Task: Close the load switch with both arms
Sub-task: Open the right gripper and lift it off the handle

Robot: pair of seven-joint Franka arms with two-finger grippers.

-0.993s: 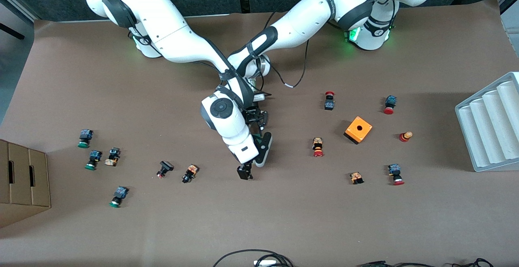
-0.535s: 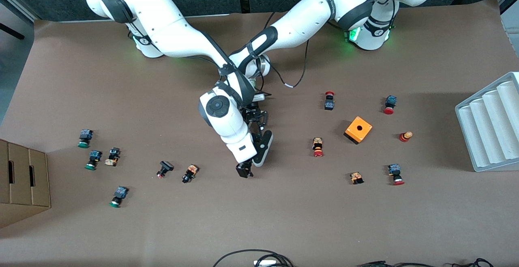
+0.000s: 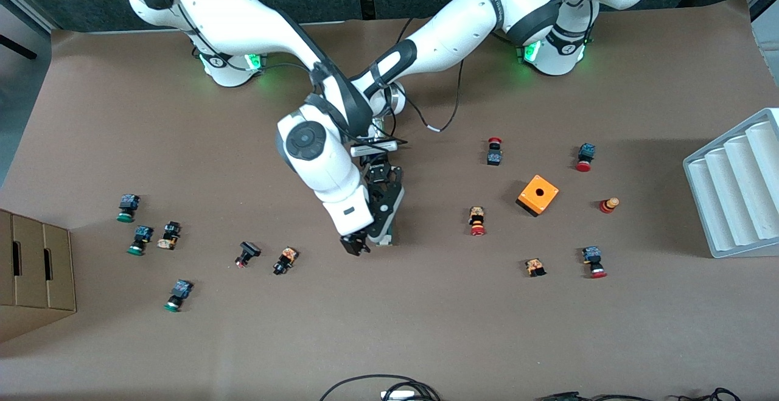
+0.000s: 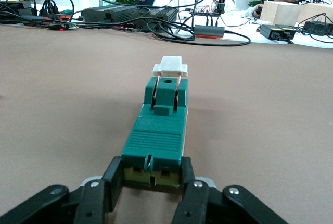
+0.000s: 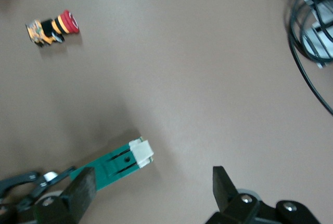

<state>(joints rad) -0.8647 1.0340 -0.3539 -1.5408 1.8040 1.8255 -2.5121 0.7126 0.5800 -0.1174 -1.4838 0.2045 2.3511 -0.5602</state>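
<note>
- Since a second ago, the right arm's black two-finger gripper (image 3: 356, 246) has risen from the middle of the bench, fingers spread and holding nothing.
- Left arm's black gripper (image 4: 151, 182) is clenched on one end of the narrow dark-green load switch with a white sliding piece (image 4: 158, 130), which lies on the brown bench (image 3: 426, 316) mid-bench.

Left hand (image 4: 151, 179) clamped low (arm stretched out), right hand (image 5: 153, 187) spread wide, hovering beside it
</note>
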